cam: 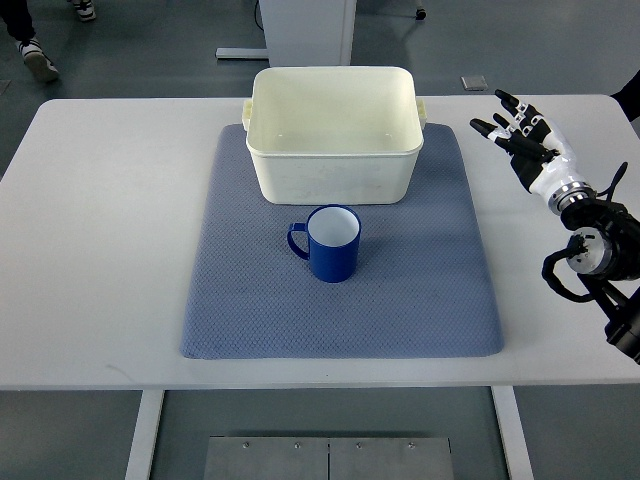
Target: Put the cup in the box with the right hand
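While the cup (333, 243) is sitting upright on the mat (340, 300), just in front of the box (335, 135) and not touching it, you're starting from a clean setup. Handle is pointing left, so the side facing your arm is bare wall. That's the side you're going for.

Right hand (527, 143) is hovering over the table (100, 250) off the mat's right edge, well apart from the cup, fingers spread and holding nothing. The left arm isn't showing at all.

How I'd be running the reach:
- You're bringing the hand in low from the right, palm facing the cup wall, fingers staying spread until they're around the body.
- You're aiming mid-height on the wall, not the rim. A rim pinch is likely tipping it.
- You're closing slowly. The cup looks glazed and smooth, so I'm expecting it to slide on the mat if one finger lands first.
- You're keeping the thumb clear of the box's front wall; the gap between cup and box is narrow.

Then the lift:
- You're lifting straight up until the base is clearing the box rim, then moving forward over the opening.
- The box looks empty, so you're free to set down anywhere on its floor. Centre is safest.
- You're lowering until it's resting before letting go. A drop may be cracking it or bouncing it over.

Main risk I'm seeing: nudging the cup into the box wall on approach.
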